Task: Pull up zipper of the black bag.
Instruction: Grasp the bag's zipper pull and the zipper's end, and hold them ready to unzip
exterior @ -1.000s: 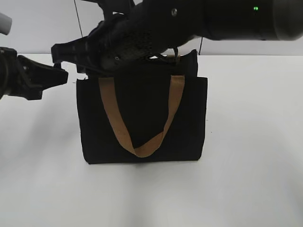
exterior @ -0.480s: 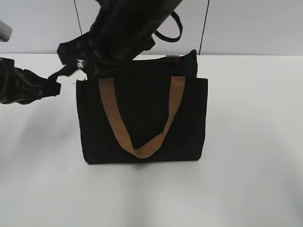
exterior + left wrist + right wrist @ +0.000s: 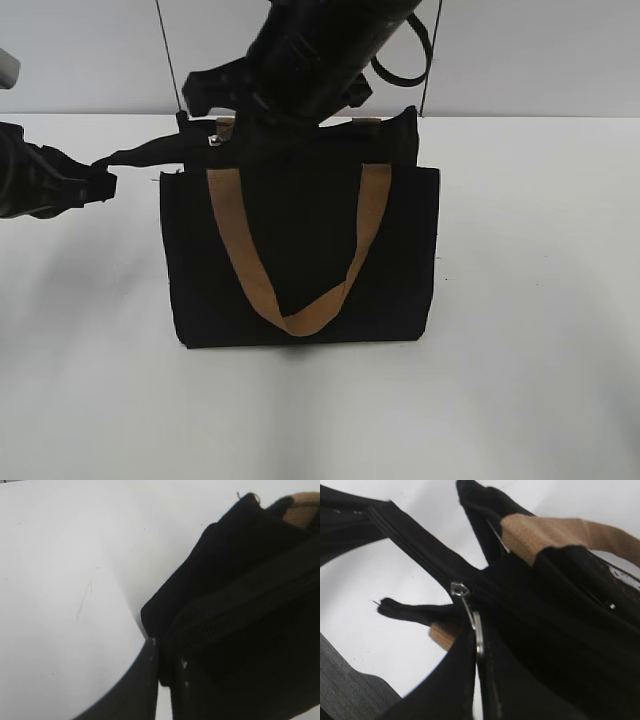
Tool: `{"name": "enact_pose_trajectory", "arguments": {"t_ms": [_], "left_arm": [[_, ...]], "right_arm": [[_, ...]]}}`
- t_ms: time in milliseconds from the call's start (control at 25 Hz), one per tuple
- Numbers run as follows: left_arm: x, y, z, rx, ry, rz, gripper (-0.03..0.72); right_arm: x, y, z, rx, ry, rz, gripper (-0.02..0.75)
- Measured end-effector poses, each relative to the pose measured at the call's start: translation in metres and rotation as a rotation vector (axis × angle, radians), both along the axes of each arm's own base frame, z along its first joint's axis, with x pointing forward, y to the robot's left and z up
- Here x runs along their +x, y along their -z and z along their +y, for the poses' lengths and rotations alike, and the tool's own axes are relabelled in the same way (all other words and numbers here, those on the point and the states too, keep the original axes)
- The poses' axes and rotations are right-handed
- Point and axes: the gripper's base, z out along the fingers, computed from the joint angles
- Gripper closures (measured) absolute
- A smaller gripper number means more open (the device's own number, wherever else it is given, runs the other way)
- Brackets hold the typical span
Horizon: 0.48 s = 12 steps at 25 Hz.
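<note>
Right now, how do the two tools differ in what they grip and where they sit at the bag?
The left tool pinches the black end strip of the zip line, stretched out past the bag's left corner. The right tool clamps the silvery zipper tab above the top edge, near its left end. Both are shut.

front exterior, close wrists (shared bag (image 3: 300, 250))

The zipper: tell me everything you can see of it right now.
The zipper is a small silvery metal pull tab hanging from a slider on a black zip line along the top edge of the black bag. In the right wrist view the tab sits pinched between the fingers of the right hand. In the exterior view it glints near the bag's top left corner. The left hand holds the zip line's black end, stretched taut leftward.
</note>
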Motion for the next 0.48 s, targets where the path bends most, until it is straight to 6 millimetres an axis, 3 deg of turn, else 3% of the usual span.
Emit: {"name": "enact_pose_trajectory", "arguments": {"t_ms": [200,480], "left_arm": [[0.001,0.0,0.001,0.01,-0.01,-0.001,0.666],[0.001,0.001,0.001,0.013,-0.014,-0.002,0.666]], "right_arm": [[0.007,0.004,-0.022,-0.06,-0.011,0.071,0.753],[0.015,-0.009,-0.059,-0.123,0.015,0.087,0.753]]}}
